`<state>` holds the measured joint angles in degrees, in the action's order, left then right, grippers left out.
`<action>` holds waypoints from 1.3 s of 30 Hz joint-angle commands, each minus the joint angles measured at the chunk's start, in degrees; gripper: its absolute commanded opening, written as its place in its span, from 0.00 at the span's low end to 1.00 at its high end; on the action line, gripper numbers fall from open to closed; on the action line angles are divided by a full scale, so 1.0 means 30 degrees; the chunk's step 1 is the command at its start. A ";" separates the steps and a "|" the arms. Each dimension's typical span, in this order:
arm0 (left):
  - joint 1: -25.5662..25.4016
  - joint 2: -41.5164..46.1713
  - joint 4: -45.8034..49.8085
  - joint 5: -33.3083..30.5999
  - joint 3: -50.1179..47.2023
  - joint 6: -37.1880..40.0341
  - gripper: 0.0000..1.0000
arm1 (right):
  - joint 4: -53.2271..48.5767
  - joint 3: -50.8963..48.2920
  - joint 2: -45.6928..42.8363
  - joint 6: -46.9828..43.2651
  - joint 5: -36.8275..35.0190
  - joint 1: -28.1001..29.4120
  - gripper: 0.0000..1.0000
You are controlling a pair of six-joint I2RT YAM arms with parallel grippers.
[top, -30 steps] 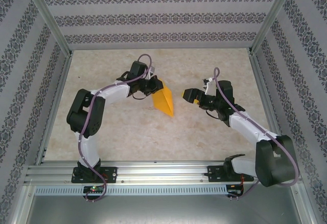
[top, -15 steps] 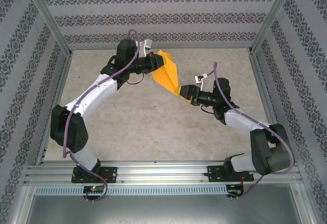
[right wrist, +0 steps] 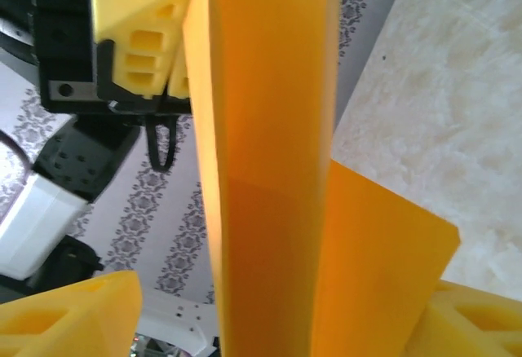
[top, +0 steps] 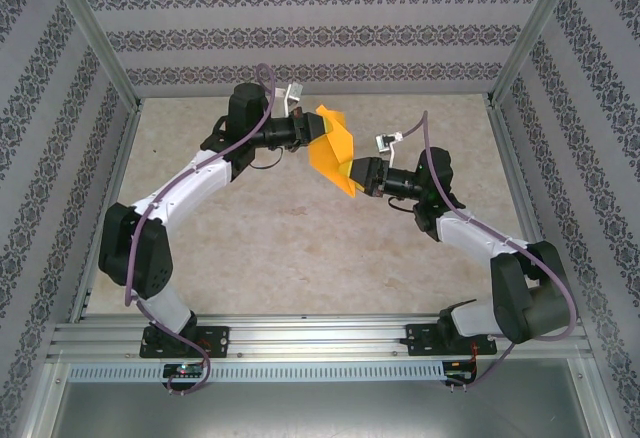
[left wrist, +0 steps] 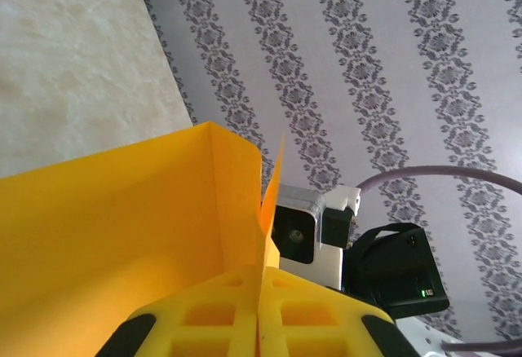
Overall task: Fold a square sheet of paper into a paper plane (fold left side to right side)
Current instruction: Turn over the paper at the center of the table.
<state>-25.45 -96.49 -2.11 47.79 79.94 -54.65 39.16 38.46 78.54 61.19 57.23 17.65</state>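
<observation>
Orange paper plane [top: 333,153] is now lifted off the counter [top: 250,248], pinched tight at its wide end in your left jaws and carried between your right jaws, which stand apart around its point, so a handover looks near.

Pale beige, stone-mottled table [top: 300,258], matte and flat

I read this as lab test cell: aluminium frame posts [top: 101,48], patterned wall panels [top: 300,33] boxing in beige worktop [top: 280,258], mounting rail [top: 320,338] along near edge.
</observation>
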 commanded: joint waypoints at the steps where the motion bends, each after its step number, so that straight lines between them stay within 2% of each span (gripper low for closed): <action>1: 0.0075 -0.0159 -0.1970 0.1379 -0.0220 -0.0583 0.09 | 0.1751 0.0623 -0.0280 0.0778 0.0608 0.0169 0.74; 6: 0.0070 -0.0236 -0.1591 0.1591 -0.0392 -0.0184 0.09 | 0.1245 0.0661 -0.0328 0.0641 0.0389 0.0152 0.64; 11: 0.0061 -0.0487 -0.1480 0.1564 -0.0515 -0.0091 0.09 | 0.1245 0.0527 -0.0107 0.0635 0.0495 0.0153 0.50; 18: 0.0083 -0.0795 -0.0687 0.1304 -0.0529 0.0444 0.12 | -0.1705 0.0580 -0.0628 -0.1078 0.0318 0.0192 0.32; 21: 0.0132 -0.0884 -0.0113 0.1030 -0.0509 0.0824 0.18 | -0.3439 0.0762 -0.0890 -0.2223 0.0194 0.0203 0.25; 26: 0.0546 -0.0477 0.1539 0.0031 -0.0602 0.1949 0.38 | -0.6855 0.1221 -0.1074 -0.4398 -0.0388 0.0257 0.15; 30: 0.1189 0.0641 0.3834 -0.1630 -0.0986 0.3417 0.51 | -1.0268 0.2059 -0.0961 -0.6722 -0.1371 0.0435 0.06; 33: 0.1680 0.2150 0.6244 -0.4081 -0.1320 0.4976 0.61 | -1.6397 0.3877 -0.0857 -1.0266 -0.4503 0.1070 0.03; 35: 0.1818 0.3419 0.8026 -0.6529 -0.1505 0.6238 0.65 | -1.9968 0.5289 -0.0629 -1.2570 -0.7852 0.1929 0.00; 39: 0.1863 0.5884 1.0143 -1.1463 -0.2532 0.7117 0.72 | -2.3960 0.7195 0.0008 -1.4202 -1.5266 0.3909 0.00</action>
<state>-19.99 -84.49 20.75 27.09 74.17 -38.85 -17.19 56.73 77.23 27.59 31.42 26.35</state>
